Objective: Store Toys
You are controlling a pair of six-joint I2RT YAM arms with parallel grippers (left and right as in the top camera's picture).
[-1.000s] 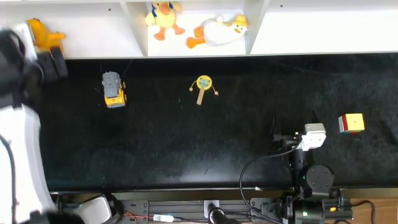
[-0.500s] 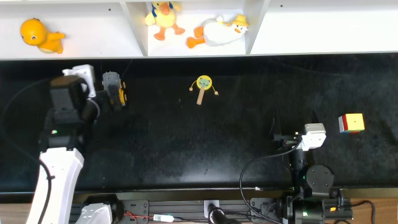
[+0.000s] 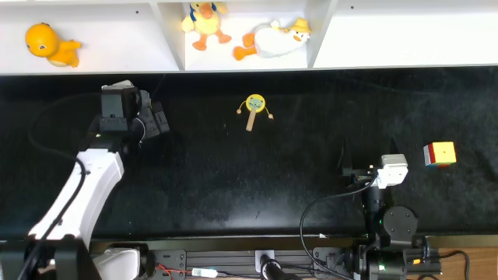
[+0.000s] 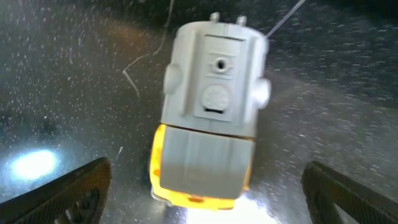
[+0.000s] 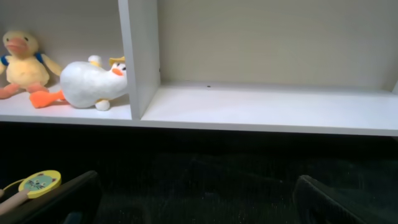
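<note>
- Toy truck (image 4: 208, 112), grey at one end and yellow at the other, sits on the black table (image 3: 233, 187) at its left side, near the white shelf (image 3: 175, 35).
- The left gripper (image 3: 156, 122) hangs directly over the truck, with its jaws spread wide. One finger is on either side, and neither touches the toy.
- The truck looks like hard, smooth plastic, so it is probably light and stiff. It may roll or slip if pinched off-centre.
- The best hold is likely across its two long sides, near where grey meets yellow.
- The right gripper (image 5: 198, 180) is held still well above the table's right side, with its jaws released and holding nothing.
- The left wrist view shows the whole truck between the fingers. In the top view the gripper covers it.
- The top view adds an orange duck (image 3: 50, 43) in the left compartment, a rattle drum (image 3: 254, 109) and a coloured cube (image 3: 440, 154) on the table.
- The right wrist view looks at the shelf from the front, with a yellow duck plush (image 5: 22, 62) and a white goose plush (image 5: 90, 84) beside a divider.
</note>
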